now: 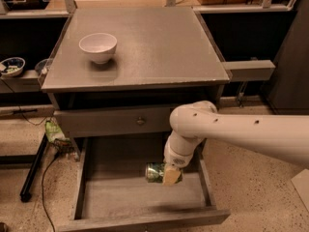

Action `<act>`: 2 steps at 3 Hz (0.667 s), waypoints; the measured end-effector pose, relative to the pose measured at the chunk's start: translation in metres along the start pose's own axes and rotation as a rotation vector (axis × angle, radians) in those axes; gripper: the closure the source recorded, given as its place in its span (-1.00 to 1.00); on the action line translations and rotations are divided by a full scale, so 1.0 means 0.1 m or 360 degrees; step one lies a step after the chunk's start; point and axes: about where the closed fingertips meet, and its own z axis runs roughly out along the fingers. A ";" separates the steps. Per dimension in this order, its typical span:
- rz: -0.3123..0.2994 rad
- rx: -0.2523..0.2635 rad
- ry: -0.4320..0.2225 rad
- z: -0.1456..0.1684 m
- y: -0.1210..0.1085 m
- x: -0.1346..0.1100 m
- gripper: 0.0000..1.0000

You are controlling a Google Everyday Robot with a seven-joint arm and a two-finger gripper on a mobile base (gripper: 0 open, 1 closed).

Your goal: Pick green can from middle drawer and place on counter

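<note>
The green can [155, 172] lies sideways in my gripper [169, 174], held a little above the plank bottom of the open middle drawer [145, 197]. My gripper is shut on the can's right end, reaching down from the white arm [231, 132] that comes in from the right. The counter [145, 47] stretches above and behind, with the closed drawer front and its knob [140, 121] just below its edge.
A white bowl [98, 47] stands on the counter's left part. Narrow grey side shelves stick out left and right [248, 70]; a small patterned bowl [11, 65] sits on the left one. Cables and a black bar [33, 168] lie on the floor at the left.
</note>
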 end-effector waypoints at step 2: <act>0.0099 0.0132 -0.0021 -0.51 -0.07 0.34 1.00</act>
